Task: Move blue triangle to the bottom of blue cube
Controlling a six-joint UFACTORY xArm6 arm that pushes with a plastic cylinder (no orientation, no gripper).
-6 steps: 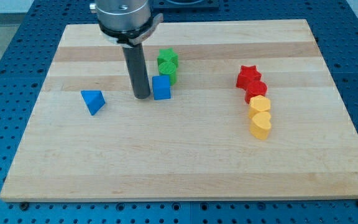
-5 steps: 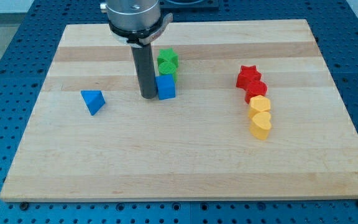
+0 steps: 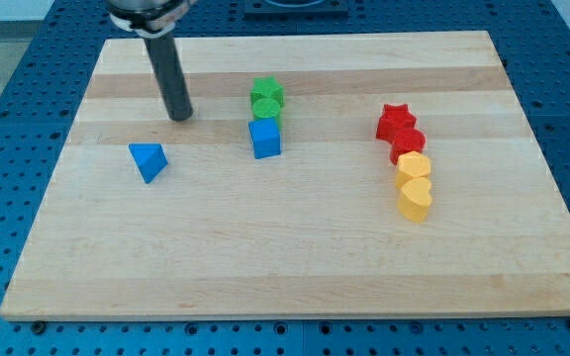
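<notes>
The blue triangle (image 3: 147, 160) lies on the wooden board (image 3: 295, 247) at the view's left. The blue cube (image 3: 264, 138) sits near the board's middle, well to the right of the triangle and slightly higher. My tip (image 3: 180, 117) is above the triangle and a little to its right, apart from it, and well left of the cube. It touches no block.
Two green blocks (image 3: 266, 99) lie on the board in a column just above the blue cube. At the view's right, a red star (image 3: 395, 122), a second red block (image 3: 408, 143) and two yellow blocks (image 3: 414, 188) form a chain.
My tip has moved from beside the blue cube's left face up and to the left, now near the blue triangle. The cube sits slightly right of where it was.
</notes>
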